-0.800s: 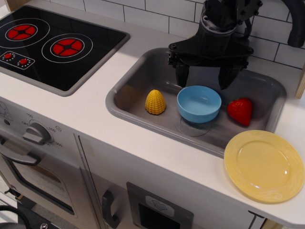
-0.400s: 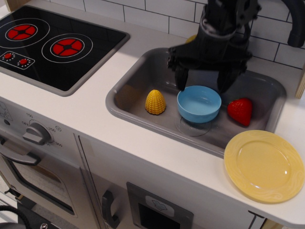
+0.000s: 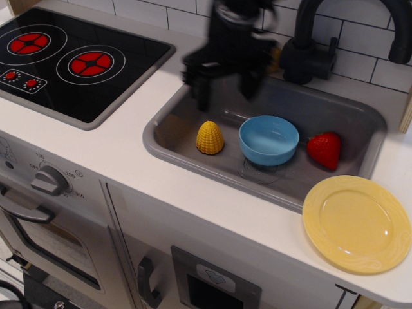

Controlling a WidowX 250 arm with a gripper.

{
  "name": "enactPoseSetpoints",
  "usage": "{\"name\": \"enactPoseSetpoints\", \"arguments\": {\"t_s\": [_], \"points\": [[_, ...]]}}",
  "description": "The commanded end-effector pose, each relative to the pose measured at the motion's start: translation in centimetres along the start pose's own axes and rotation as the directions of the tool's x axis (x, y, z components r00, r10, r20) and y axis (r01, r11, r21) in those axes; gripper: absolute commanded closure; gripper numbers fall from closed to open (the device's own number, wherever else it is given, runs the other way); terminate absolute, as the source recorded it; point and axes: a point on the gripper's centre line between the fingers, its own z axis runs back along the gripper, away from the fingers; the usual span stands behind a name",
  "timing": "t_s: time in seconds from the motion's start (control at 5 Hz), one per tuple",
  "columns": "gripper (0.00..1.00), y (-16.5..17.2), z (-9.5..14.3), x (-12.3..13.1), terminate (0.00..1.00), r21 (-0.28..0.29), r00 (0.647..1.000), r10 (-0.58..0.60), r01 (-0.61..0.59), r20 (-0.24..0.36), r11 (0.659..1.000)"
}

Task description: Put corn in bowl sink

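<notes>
The corn (image 3: 210,138), a small yellow ridged dome, stands on the floor of the grey sink (image 3: 174,122) at its left side. The light-blue bowl (image 3: 269,140) sits just right of it, upright and empty. My black gripper (image 3: 225,90) hangs above the back left of the sink, behind and above the corn, blurred by motion. Its two fingers (image 3: 203,96) point down, spread apart and empty.
A red strawberry (image 3: 324,150) lies in the sink right of the bowl. A pale-yellow plate (image 3: 357,223) rests on the white counter at the front right. The black faucet (image 3: 309,51) stands at the back. A black stove top (image 3: 71,58) lies to the left.
My gripper has moved left from above the bowl to above the corn's side of the sink. The corn, bowl and strawberry have not moved.
</notes>
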Motion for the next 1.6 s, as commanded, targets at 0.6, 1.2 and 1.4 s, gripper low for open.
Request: {"name": "enactPoseSetpoints", "arguments": {"t_s": [0.6, 1.2, 1.4], "points": [[0.00, 1.0, -6.3, 1.7, 0.00, -0.024, 0.799, 0.601, -0.601, -0.011, 0.799], [0.00, 1.6, -8.1, 1.6, 0.00, -0.001, 0.781, 0.623, -0.624, -0.026, 0.782], [1.00, 1.7, -7.8, 1.8, 0.00, -0.012, 0.790, 0.612, -0.613, -0.040, 0.790]]}}
